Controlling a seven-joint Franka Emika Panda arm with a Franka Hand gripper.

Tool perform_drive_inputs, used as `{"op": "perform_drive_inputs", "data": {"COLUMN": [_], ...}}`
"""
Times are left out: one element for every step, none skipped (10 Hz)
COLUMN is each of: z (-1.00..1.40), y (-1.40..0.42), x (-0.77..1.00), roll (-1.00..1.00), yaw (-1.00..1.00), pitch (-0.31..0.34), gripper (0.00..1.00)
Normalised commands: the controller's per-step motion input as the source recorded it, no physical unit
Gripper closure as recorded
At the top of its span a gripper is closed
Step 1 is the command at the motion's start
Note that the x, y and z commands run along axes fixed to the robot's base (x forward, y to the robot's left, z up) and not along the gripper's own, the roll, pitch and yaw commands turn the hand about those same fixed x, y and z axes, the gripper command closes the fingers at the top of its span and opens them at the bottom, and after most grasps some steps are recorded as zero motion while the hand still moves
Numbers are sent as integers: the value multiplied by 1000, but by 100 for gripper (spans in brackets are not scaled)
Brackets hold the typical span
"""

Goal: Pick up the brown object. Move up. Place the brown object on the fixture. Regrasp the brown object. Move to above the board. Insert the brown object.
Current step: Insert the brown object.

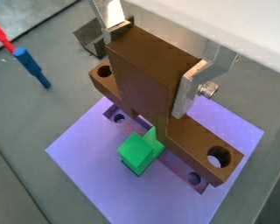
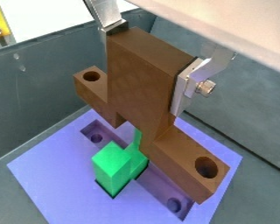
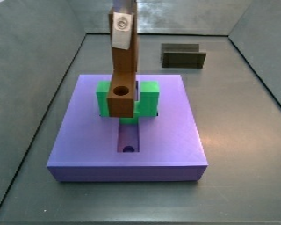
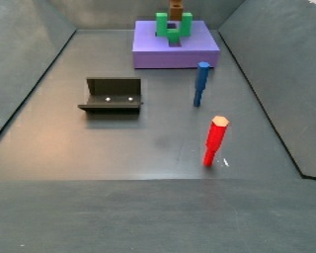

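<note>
One brown object (image 3: 123,75) clamped upright at its upper end between the closed fingers (image 1: 194,86) of the gripper (image 3: 120,24), long crossbar horizontal, lower end above the green U-shaped block (image 3: 127,99) over the board (image 3: 167,141), fixture (image 3: 183,56) well apart.

At the far end of the grey floor (image 4: 147,148) lies the purple board (image 4: 176,51), carrying a green block (image 4: 176,29). The brown object (image 4: 177,9) hangs upright above this block, cut by the picture edge. The gripper is out of frame. The dark fixture (image 4: 112,96) sits left, well apart from the board. A blue peg (image 4: 200,84) stands right of the fixture, and a red peg (image 4: 216,141) stands nearer.
</note>
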Motion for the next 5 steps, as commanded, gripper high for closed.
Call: {"op": "perform_drive_inputs", "data": {"z": [-109, -154, -200, 0, -34], "y": [-223, -117, -57, 0, 0], "x": [226, 534, 71, 0, -63], "roll": [261, 197, 230, 39, 0], "yaw": [160, 14, 31, 0, 0], "pitch": [-29, 10, 57, 37, 0], "gripper": [100, 100, 100, 100, 100]}}
